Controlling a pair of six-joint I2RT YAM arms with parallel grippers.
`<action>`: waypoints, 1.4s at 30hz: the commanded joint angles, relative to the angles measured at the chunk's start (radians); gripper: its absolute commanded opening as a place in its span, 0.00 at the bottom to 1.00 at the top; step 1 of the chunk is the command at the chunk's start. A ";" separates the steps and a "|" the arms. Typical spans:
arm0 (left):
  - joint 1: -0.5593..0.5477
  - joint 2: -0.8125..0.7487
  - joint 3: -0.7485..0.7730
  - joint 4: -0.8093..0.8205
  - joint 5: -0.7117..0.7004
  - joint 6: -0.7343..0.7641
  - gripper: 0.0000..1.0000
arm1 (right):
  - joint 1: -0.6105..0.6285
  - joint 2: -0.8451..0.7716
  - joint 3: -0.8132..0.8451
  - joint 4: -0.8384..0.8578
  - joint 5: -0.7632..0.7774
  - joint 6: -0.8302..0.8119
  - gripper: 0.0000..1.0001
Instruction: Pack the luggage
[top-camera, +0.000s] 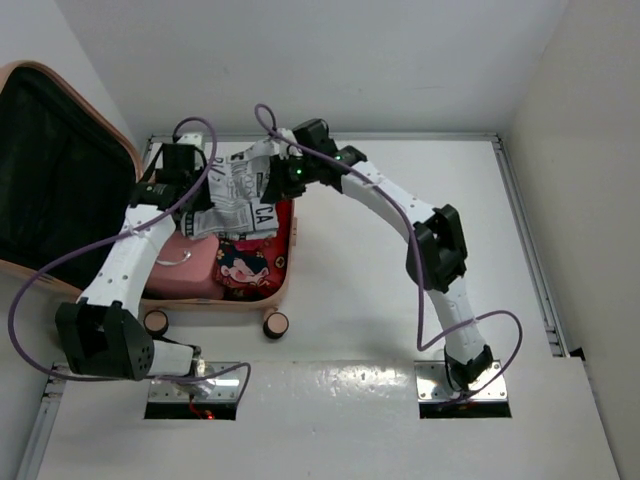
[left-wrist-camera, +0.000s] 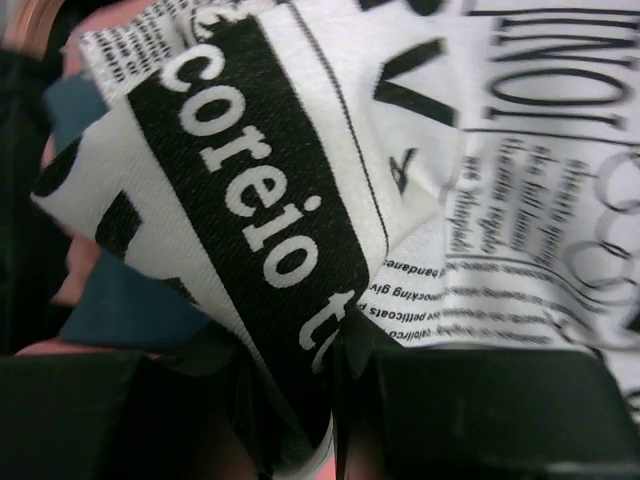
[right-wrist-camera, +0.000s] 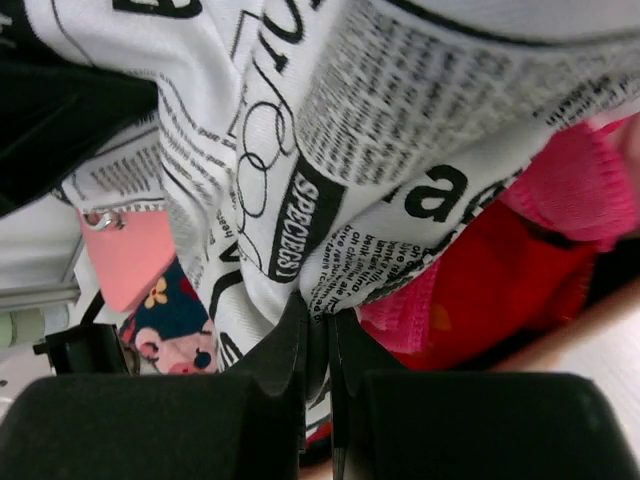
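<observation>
Left tool (left-wrist-camera: 300, 390) and right tool (right-wrist-camera: 318, 330) are each clenched on an edge of the same newsprint cloth (top-camera: 240, 195) — my guess is to hold it spread so it drops in flat. The luggage (top-camera: 225, 303) lies open on the table (top-camera: 380, 320), right below both tools at the left — pink and red stuff already inside.

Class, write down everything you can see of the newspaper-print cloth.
The newspaper-print cloth is white woven-looking fabric covered in black headlines and small text, including "coreio". It is crumpled and folded, held over the packed half of the open luggage. The left pincer and the right pincer each pinch a fold, and it drapes against pink fabric beneath.
</observation>
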 joint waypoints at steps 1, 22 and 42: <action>0.104 -0.023 -0.056 0.115 -0.040 0.037 0.00 | 0.029 0.005 0.020 0.061 -0.021 0.068 0.00; 0.326 -0.029 -0.266 0.275 0.201 0.190 0.82 | 0.032 -0.050 -0.236 -0.023 -0.042 -0.010 0.33; 0.009 0.136 0.073 0.481 0.471 0.088 0.44 | -0.226 -0.451 -0.440 0.027 -0.038 -0.047 0.51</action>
